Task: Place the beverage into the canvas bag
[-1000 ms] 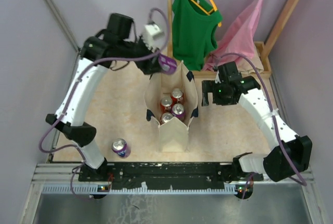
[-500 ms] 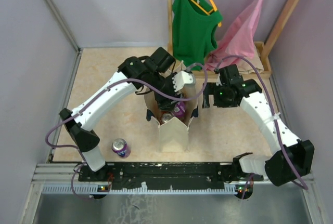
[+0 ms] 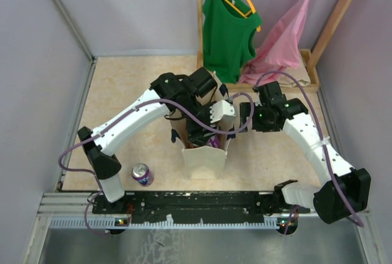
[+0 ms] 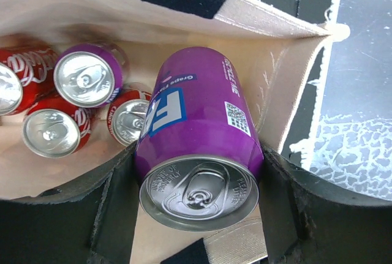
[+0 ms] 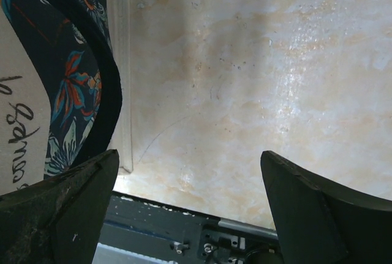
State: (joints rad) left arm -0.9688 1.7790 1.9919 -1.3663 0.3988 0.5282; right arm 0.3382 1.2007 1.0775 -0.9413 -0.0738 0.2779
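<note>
The left gripper [image 4: 199, 206] clasps the purple can [image 4: 196, 129] inside the mouth of the canvas bag [image 4: 288, 92], best lowered clear of the stowed cans [image 4: 86, 80] at its 9 o'clock before release, while the right gripper [image 5: 190, 206] hangs splayed, empty, at the bag's 2 o'clock.

Top: looking down from afar
Left wrist: peering closely into bag [image 4: 288, 74]
Right wrist: closely facing table [image 5: 245, 62]
Shared with top: bag

Bright, even, lit from above. Soft shadow inside the canvas bag [image 4: 288, 68]; mild sheen on the purple can [image 4: 199, 147] lid, pale glare on the counter [image 5: 294, 80]. Slightly soft at wrist-view edges.
</note>
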